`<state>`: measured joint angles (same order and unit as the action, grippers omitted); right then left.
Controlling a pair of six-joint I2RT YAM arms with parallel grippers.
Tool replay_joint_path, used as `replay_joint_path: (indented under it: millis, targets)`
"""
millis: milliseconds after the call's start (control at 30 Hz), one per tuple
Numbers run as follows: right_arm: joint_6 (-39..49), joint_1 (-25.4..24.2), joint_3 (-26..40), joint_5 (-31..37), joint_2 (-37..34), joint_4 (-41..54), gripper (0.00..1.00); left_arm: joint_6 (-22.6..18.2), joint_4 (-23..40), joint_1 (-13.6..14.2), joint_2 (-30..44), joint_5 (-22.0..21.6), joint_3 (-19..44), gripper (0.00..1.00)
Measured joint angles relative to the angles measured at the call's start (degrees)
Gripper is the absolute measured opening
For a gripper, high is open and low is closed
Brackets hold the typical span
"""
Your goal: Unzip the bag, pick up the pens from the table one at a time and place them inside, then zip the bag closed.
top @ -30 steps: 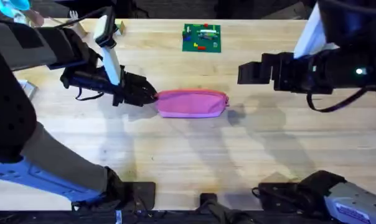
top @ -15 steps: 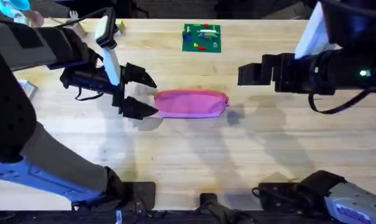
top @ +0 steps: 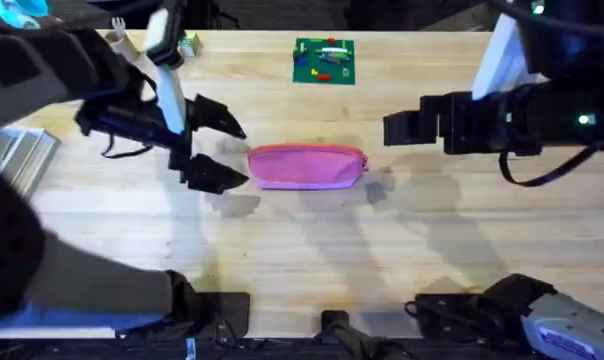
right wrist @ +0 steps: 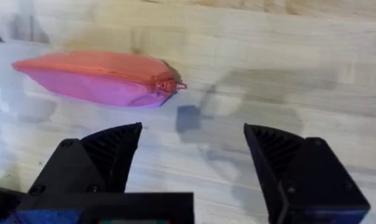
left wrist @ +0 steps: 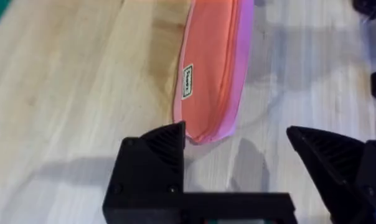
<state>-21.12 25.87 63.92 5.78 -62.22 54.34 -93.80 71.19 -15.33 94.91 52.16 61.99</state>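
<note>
Left end effector (top: 222, 150) hovers spread wide beside the bag (top: 307, 166); right end effector (right wrist: 191, 146) likewise open.

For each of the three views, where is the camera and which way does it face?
Overhead: above the arm bases, looking down and forward over the table; both arms show.
Left wrist: on the left arm, facing the bag end-on; left hand open.
Right wrist: on the right arm, facing the bag's zipper-pull end; right hand open.
All three share the bag.

Bright, even overhead light casts soft shadows on the table (top: 312, 230); the near arms blur darkly.
</note>
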Motion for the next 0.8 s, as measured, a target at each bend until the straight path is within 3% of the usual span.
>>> replay_joint_path:
  millis: [233,433,633,800]
  targets:
    - [0.7,0.0,0.0,0.0,1.4,1.0,0.997,11.3,0.2,0.0,-10.8,-4.7,0.6,0.996]
    - [1.5,0.0,0.0,0.0,6.2,1.1,0.997,23.8,0.3,0.0,-19.3,-8.7,0.6,0.995]
    - [1.7,0.0,0.0,0.0,10.7,2.6,0.997,38.7,0.5,0.0,-28.1,-11.6,0.7,0.995]
    - [1.7,0.0,0.0,0.0,13.6,6.8,0.997,47.7,0.6,0.0,-33.6,-12.7,0.7,0.995]
